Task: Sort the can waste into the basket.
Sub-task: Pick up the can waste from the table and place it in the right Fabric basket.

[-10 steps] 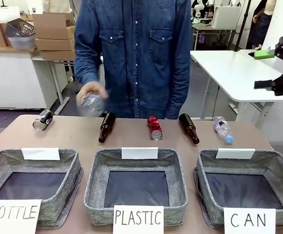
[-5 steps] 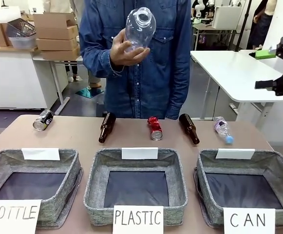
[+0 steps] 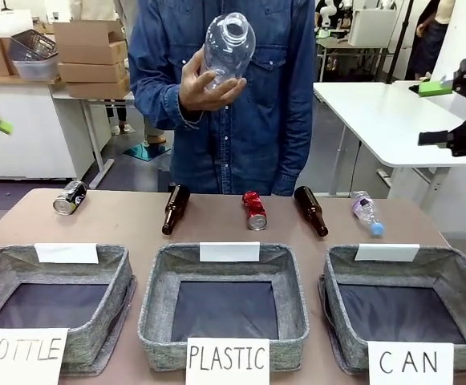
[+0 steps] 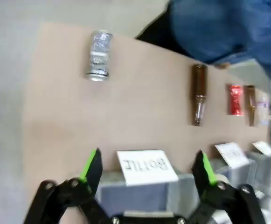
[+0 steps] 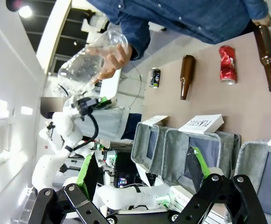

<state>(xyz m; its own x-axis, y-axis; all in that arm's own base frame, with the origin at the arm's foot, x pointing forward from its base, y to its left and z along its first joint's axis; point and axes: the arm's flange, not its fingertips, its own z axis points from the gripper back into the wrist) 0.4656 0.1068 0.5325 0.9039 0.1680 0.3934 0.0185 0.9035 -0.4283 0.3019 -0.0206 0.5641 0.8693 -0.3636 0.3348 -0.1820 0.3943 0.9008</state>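
Progress: nothing sorted yet. Basket [image 3: 457, 273] signed CAN holds nothing. Red can [image 3: 254, 210] lies on desk [image 3: 128, 228] beyond it, leftward; silver-and-black can [image 3: 70, 197] far left of it. Left claw [image 4: 147, 161] and right claw [image 5: 141, 158] spread, empty.

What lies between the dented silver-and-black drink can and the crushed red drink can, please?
One brown glass bottle, lying on its side between the silver-and-black drink can and the red drink can; the front view shows it.
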